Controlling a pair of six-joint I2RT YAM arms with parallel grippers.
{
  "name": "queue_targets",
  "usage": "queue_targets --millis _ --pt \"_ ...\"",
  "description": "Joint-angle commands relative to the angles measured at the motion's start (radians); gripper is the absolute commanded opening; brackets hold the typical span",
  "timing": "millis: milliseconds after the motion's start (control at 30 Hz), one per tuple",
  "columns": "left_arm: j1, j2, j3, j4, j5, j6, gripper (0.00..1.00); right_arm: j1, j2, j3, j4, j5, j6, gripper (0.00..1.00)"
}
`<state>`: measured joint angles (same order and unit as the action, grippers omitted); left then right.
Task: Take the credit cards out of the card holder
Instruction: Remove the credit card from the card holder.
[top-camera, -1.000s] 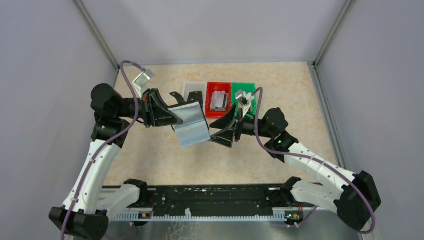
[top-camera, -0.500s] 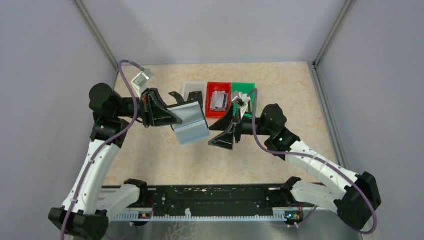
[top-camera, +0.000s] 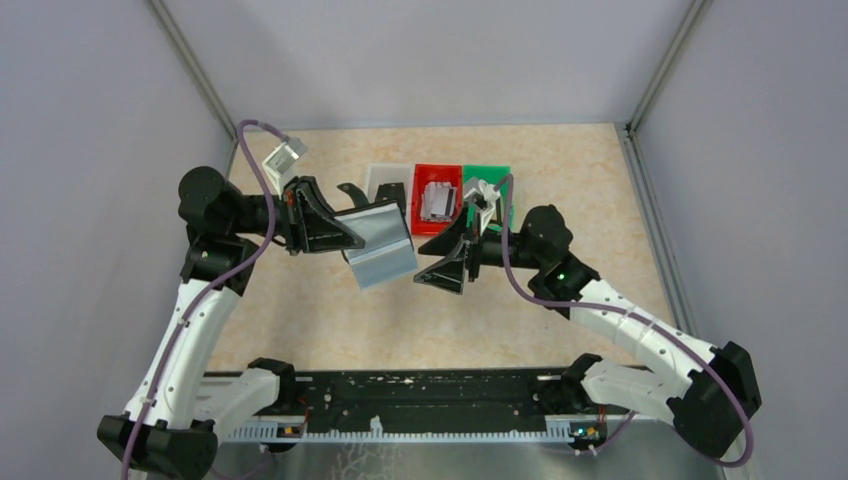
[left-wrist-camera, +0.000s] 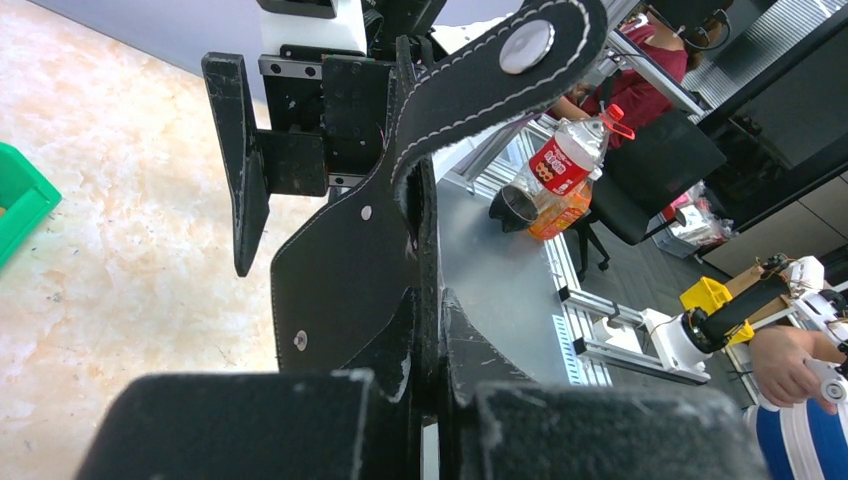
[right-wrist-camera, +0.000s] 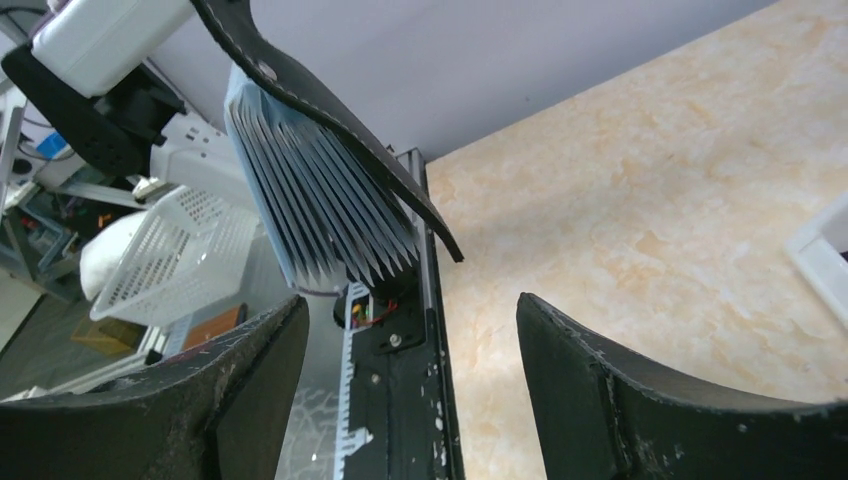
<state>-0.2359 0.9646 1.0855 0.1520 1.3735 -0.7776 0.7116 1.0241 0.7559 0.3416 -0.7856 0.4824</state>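
Note:
My left gripper (top-camera: 357, 236) is shut on the card holder (top-camera: 383, 251) and holds it above the table, pale blue-grey panels hanging open. In the left wrist view the gripper (left-wrist-camera: 430, 345) pinches the holder's black cover (left-wrist-camera: 345, 270), with the strap tab (left-wrist-camera: 490, 65) curling above. In the right wrist view the holder's fanned blue-grey pockets (right-wrist-camera: 320, 210) hang under a black flap; no card edge shows clearly. My right gripper (top-camera: 446, 260) is open and empty just right of the holder, also seen in its own view (right-wrist-camera: 412, 315). Several silvery credit cards (top-camera: 438, 201) lie in the red bin (top-camera: 421, 222).
A white bin (top-camera: 385, 180), the red bin and a green bin (top-camera: 498, 178) stand side by side at the back middle of the beige table. The green bin's corner (left-wrist-camera: 20, 200) shows in the left wrist view. Grey walls close the left, right and back.
The right gripper has stayed almost still by the holder's lower corner. The holder has stayed in the left gripper.

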Motion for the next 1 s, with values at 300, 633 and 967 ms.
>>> queue_targets --millis 300,633,967 --pt "-0.005 -0.020 0.037 0.045 0.010 -0.015 0.00 0.009 0.045 0.046 0.179 0.015 0.062 0.74" --pt "-0.005 -0.021 0.044 0.065 0.012 -0.046 0.00 0.012 0.061 0.070 0.217 0.155 0.059 0.68" --pt "-0.005 -0.019 0.047 0.107 0.014 -0.092 0.00 0.076 0.117 0.129 0.287 0.210 0.042 0.68"
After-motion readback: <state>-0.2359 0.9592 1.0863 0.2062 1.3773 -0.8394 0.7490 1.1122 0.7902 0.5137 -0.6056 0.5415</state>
